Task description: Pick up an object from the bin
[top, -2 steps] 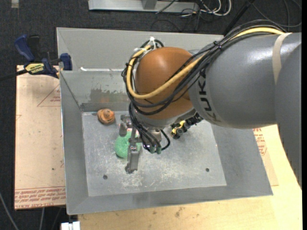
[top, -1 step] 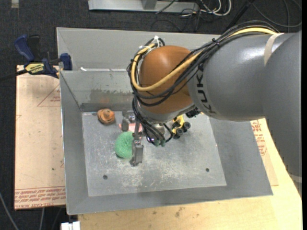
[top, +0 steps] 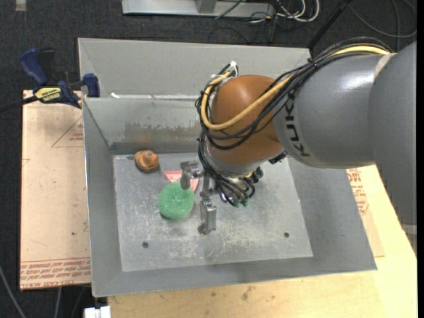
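A grey bin (top: 265, 244) sits in the middle. Its floor is flat and has pale scratches on it. Its walls slope up on every side.

A big grey arm (top: 351, 111) comes in from the right. It hangs over the middle of the bin. At its end there is a round orange cover (top: 245, 111). Yellow and black cables (top: 225, 121) loop over the cover and run back along the arm.

The gripper (top: 197, 201) points down from under the cover. It is low, close to the floor of the bin. Its two fingers (top: 208, 218) are spread apart and free. One finger is nearer the back wall. The other is nearer the front.

A green lump (top: 175, 202) lies on the floor, a bit left of the middle. It is round and looks soft and bumpy. It is the nearest thing to the gripper. It sits just beside the fingers, on their left. It is not between them. I cannot tell if a finger touches its edge.

A small pink bit (top: 172, 176) lies flat just behind the green lump. The gripper hides part of it.

A brown ball (top: 146, 159) lies farther back and to the left, near the back wall. It is well apart from the fingers. It touches neither the green lump nor the pink bit.
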Tool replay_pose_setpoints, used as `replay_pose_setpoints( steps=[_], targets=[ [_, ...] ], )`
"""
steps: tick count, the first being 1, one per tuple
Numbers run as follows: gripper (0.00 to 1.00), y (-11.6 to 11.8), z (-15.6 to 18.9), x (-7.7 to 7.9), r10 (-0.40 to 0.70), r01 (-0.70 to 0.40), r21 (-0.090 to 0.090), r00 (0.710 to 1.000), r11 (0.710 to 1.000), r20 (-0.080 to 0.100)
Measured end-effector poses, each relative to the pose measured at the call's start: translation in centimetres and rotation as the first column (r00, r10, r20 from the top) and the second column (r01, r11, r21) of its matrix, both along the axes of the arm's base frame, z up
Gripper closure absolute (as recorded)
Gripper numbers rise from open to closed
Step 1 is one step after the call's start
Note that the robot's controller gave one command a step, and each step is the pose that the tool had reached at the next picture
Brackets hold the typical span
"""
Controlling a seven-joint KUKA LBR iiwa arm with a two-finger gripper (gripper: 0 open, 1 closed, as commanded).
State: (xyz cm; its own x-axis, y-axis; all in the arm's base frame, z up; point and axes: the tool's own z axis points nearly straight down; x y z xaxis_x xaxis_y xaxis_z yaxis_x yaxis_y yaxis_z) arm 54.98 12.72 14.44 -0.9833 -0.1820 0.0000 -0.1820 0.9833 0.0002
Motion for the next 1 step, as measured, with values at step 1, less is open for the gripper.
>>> replay_pose_setpoints(
  steps=[1],
  targets=[
    [0.00, -0.65, -0.80, 1.36, 0.018, -0.018, 0.000, 1.000, 1.000, 0.002]
  ],
)
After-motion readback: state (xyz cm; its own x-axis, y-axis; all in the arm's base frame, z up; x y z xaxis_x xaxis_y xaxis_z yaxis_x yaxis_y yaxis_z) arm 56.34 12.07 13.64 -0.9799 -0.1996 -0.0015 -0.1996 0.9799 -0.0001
